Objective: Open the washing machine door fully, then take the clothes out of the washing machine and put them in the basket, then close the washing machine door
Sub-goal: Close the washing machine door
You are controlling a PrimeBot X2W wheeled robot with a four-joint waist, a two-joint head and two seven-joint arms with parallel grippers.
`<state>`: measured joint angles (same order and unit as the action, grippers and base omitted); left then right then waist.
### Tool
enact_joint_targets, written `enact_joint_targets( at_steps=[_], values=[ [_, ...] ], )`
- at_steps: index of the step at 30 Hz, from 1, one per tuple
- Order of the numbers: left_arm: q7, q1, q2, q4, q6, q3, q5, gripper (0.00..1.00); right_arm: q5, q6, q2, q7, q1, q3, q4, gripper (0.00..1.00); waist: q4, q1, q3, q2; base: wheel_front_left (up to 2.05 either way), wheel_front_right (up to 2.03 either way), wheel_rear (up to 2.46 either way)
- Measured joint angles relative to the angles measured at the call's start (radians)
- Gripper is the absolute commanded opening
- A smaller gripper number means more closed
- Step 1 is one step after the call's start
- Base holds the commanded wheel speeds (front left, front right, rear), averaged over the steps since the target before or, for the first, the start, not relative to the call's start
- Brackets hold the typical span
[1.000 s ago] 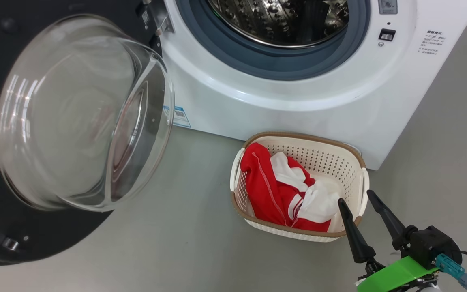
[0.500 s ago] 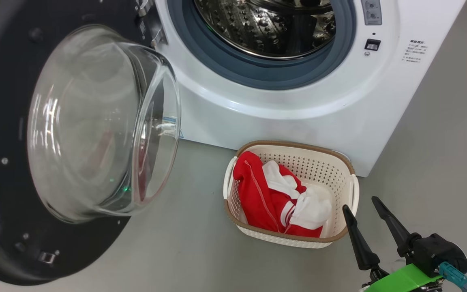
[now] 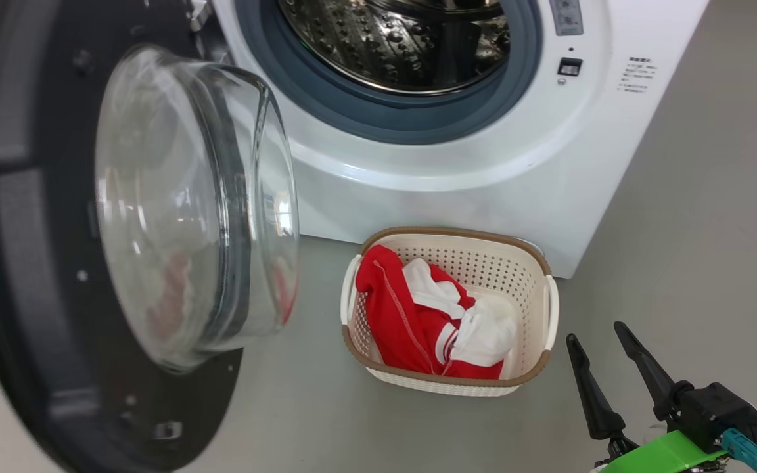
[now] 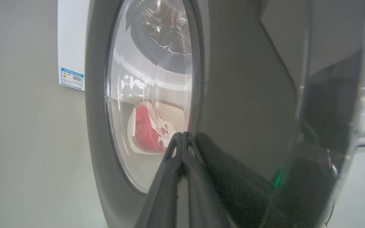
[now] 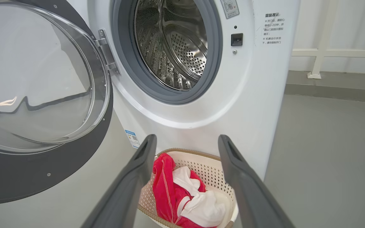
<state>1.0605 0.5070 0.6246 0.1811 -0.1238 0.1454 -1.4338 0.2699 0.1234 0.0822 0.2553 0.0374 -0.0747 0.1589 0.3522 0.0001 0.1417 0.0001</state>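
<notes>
In the head view the door (image 3: 17, 263) takes up the left third of the frame. It is swung open, with its black inner face and the clear glass bowl (image 3: 181, 210) bulging toward the right. In the left wrist view the left end effector (image 4: 182, 139) rises from the bottom centre with its two fingers pressed together and nothing between them. The tips are at the door's glossy outer rim, just beside the window edge and their own reflection; whether they press on it is hard to tell.

To the right of the door, in the upper middle of the head view, is the washing machine (image 3: 457, 171). Its grey gasket (image 3: 385, 121) rings a bare steel drum (image 3: 398, 39). In the right wrist view a metal hinge (image 5: 108, 57) joins the door to the machine, and a small blue label (image 5: 132, 138) sits low on the front.

Lower centre, the basket (image 3: 483, 263) stands on the grey floor (image 3: 681, 230), just in front of the machine's lower right corner. The clothes (image 3: 405, 315), red and white, lie bunched inside it, toward its left side.

At the lower right of the head view, the right end effector (image 3: 595, 332) is spread wide and empty. It is near the basket's right end without touching it, fingers pointing up the frame.
</notes>
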Motion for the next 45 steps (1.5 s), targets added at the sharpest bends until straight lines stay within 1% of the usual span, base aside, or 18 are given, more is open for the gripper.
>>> enact_joint_targets(
  at_steps=[5, 9, 18, 29, 36, 37, 38, 42, 44, 45],
  values=[
    [-0.003, 0.0, -0.022, -0.074, 0.0, -0.04, -0.03, 0.0, 0.0, 0.0, -0.004, 0.0, 0.0, 0.005, -0.004, 1.0, -0.023, 0.0, 0.007, 0.0, 0.0, 0.0, 0.0],
    [-0.025, 0.004, -0.05, -0.123, 0.0, -0.057, -0.047, 0.0, 0.0, 0.0, -0.009, 0.0, 0.0, 0.007, -0.006, 1.0, -0.038, 0.0, 0.014, 0.0, 0.0, 0.0, 0.0],
    [-0.086, 0.029, -0.095, -0.171, 0.0, -0.095, -0.055, 0.0, 0.0, 0.0, -0.014, 0.0, -0.001, 0.007, -0.005, 1.0, -0.062, 0.0, 0.018, 0.0, 0.0, 0.0, 0.0],
    [-0.179, 0.019, -0.098, -0.153, 0.0, -0.107, -0.039, 0.0, 0.0, 0.0, -0.016, 0.0, -0.001, 0.002, -0.005, 1.0, -0.057, 0.0, 0.004, 0.0, 0.0, 0.0, 0.0],
    [-0.272, -0.065, -0.108, -0.124, 0.0, -0.107, -0.026, 0.0, 0.003, 0.0, -0.016, 0.0, 0.001, -0.01, 0.004, 1.0, -0.043, 0.0, -0.019, 0.0, 0.0, 0.0, 0.0],
    [-0.285, -0.081, -0.109, -0.123, 0.0, -0.107, -0.026, 0.06, 0.003, 0.0, -0.016, 0.0, 0.001, -0.012, 0.005, 1.0, -0.041, 0.0, -0.023, 0.0, 0.0, 0.0, 0.0],
    [-0.299, -0.097, -0.11, -0.122, 0.0, -0.107, -0.024, 0.18, 0.003, 0.0, -0.016, 0.0, 0.001, -0.014, 0.005, 1.0, -0.039, 0.0, -0.026, 0.0, 0.0, 0.0, 0.0],
    [-0.356, -0.171, -0.119, -0.113, 0.0, -0.107, -0.017, 0.44, 0.003, 0.0, -0.015, 0.0, 0.002, -0.019, 0.005, 1.0, -0.03, 0.0, -0.035, 0.0, 0.0, 0.0, 0.0],
    [-0.391, -0.206, -0.123, -0.108, 0.0, -0.108, -0.011, 0.5, 0.003, 0.0, -0.014, 0.0, 0.002, -0.019, 0.005, 1.0, -0.025, -0.0001, -0.036, 0.0, 0.0, 0.0, 0.0],
    [-0.412, -0.221, -0.126, -0.105, 0.0, -0.108, -0.008, 0.65, 0.003, 0.0, -0.014, 0.0, 0.002, -0.019, 0.005, 1.0, -0.023, 0.0, -0.036, 0.0, 0.0, 0.0, 0.0]
  ],
)
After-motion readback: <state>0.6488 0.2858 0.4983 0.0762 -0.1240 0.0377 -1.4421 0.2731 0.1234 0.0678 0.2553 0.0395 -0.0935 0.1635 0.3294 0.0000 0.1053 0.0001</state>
